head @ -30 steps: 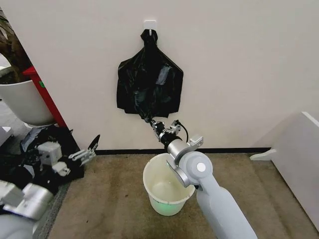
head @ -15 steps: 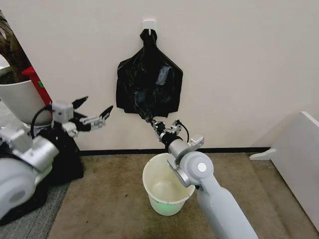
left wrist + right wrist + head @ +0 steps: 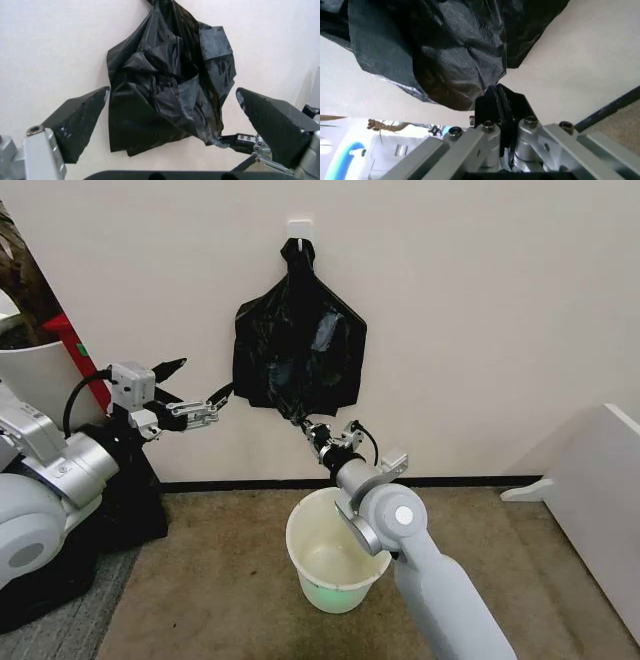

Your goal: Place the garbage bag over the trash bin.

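Note:
The garbage bag [image 3: 298,350], glossy wrinkled black film, hangs from a white hook [image 3: 299,228] on the wall. My right gripper [image 3: 306,423] is shut on the bag's lowest corner; the right wrist view shows the closed fingers [image 3: 497,98] pinching the film [image 3: 445,48]. My left gripper [image 3: 208,376] is open, raised beside the bag's left edge without touching it. In the left wrist view the bag [image 3: 170,75] hangs beyond the spread fingers [image 3: 80,123]. The trash bin [image 3: 300,555], a white bucket, stands open on the floor below the right wrist.
A large white planter pot [image 3: 40,380] and a red post [image 3: 88,370] stand at the left, with bulky black sacks [image 3: 130,500] beneath my left arm. A white panel [image 3: 590,480] leans at the right. Brown carpet lies around the bin.
My left arm has risen from low on the left and reached toward the bag's left edge, fingers open. The right gripper and the bag have stayed put.

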### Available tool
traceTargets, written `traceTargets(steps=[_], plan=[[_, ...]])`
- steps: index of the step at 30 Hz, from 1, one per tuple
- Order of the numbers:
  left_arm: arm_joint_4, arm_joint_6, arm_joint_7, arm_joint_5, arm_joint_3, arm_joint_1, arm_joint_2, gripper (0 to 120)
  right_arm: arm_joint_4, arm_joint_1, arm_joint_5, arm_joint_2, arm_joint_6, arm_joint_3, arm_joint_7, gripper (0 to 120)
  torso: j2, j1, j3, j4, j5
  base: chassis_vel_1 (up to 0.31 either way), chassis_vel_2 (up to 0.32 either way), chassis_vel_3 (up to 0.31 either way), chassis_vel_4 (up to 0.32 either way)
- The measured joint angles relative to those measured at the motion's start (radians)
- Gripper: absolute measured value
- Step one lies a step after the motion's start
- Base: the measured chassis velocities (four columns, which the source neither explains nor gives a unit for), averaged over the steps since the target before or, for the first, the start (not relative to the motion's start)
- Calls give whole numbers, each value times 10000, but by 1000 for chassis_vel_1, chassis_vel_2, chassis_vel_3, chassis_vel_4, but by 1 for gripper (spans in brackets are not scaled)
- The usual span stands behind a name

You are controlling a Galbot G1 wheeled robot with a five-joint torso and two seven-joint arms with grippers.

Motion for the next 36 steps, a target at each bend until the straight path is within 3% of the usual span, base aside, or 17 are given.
traceTargets(steps=[24,25,27,28,29,32,33,35,36], plan=[[373,26,69,-127,428,-638,360,100,-32,34,-4,7,1,-7,-12,0,0,0,0,0,1,0,0,0,0],[634,173,-71,-133,1738,-1960,423,100,-45,35,-13,19,1,-46,-16,0,0,0,0,0,1,0,0,0,0],[818,244,-157,-101,2740,-2934,398,100,-49,20,-32,28,1,-50,-19,0,0,0,0,1,2,0,0,0,0],[984,314,-250,-36,3708,-3892,318,100,-52,-2,-54,28,1,-49,-21,0,0,0,0,-2,0,0,0,0,0],[984,314,-250,-36,3708,-3892,318,100,-52,-2,-54,28,1,-49,-21,0,0,0,0,-2,0,0,0,0,0],[1390,552,-522,122,5759,-6004,-20,100,-53,-68,-80,-7,1,19,-30,0,0,0,0,-1,1,0,0,0,0],[1400,561,-535,126,5823,-6069,-33,100,-54,-72,-80,-9,1,28,-30,0,0,0,0,-1,1,0,0,0,0],[1700,847,-1002,328,7668,-7855,-432,100,-69,-108,-89,-30,-3,134,-35,0,0,0,1,-2,1,0,0,0,0],[1700,847,-1002,328,7668,-7855,-432,100,-69,-108,-89,-30,-3,134,-35,0,0,0,1,-2,1,0,0,0,0]])
